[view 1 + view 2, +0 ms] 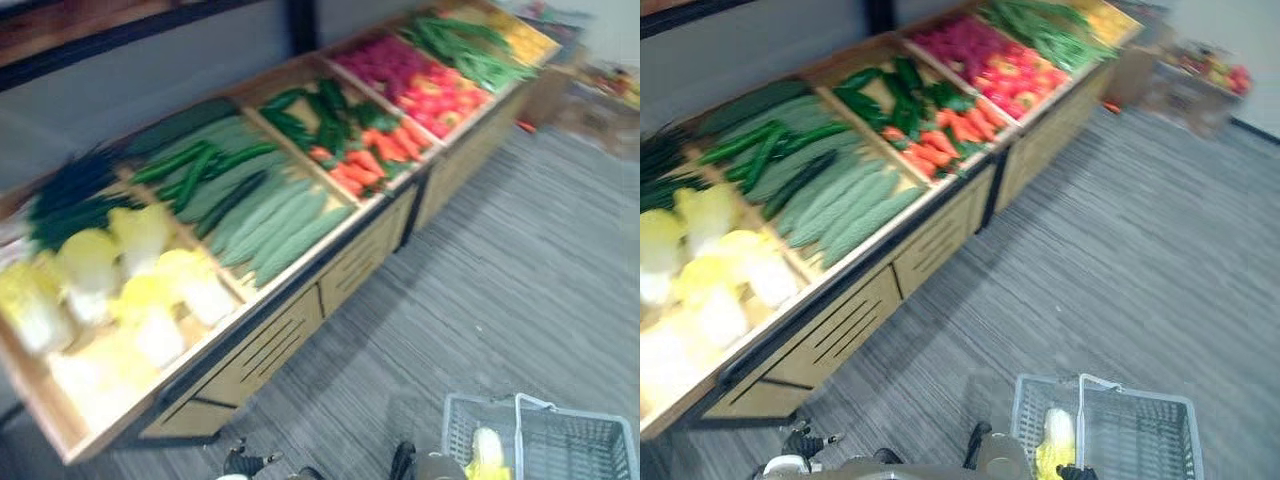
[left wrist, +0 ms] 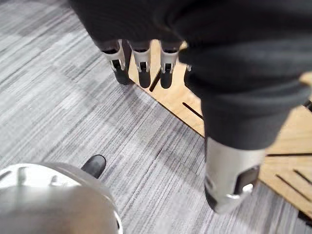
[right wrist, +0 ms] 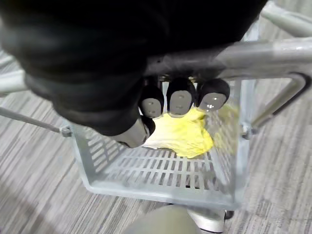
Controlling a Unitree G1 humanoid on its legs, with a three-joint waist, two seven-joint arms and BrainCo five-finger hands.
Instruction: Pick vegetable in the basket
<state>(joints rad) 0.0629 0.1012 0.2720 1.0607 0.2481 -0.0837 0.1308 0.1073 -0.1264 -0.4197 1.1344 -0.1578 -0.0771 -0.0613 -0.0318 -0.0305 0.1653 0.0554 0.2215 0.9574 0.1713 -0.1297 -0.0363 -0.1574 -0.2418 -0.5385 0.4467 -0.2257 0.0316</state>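
Note:
A grey plastic basket [image 1: 570, 428] hangs low at my right side over the carpet. Inside it lies one pale yellow napa cabbage [image 3: 181, 137], also seen from the head [image 1: 1058, 432]. My right hand [image 3: 180, 99] is shut on the basket's metal handle [image 3: 265, 54], fingers curled under the bar. Beside the wooden stand's front panel [image 2: 170, 97], my left hand [image 2: 141, 61] hangs open and holds nothing, its thumb [image 2: 229, 180] apart from the fingers. More napa cabbages [image 1: 140, 290] fill the nearest bin of the stand.
The long wooden produce stand [image 1: 290, 335] runs from near left to far right. Its bins hold dark leafy greens [image 1: 70, 195], cucumbers [image 1: 200, 165], ridged green gourds [image 1: 275, 225], carrots [image 1: 375, 155], red vegetables [image 1: 440, 100] and green beans [image 1: 470, 50]. Grey striped carpet [image 1: 500, 280] lies to the right.

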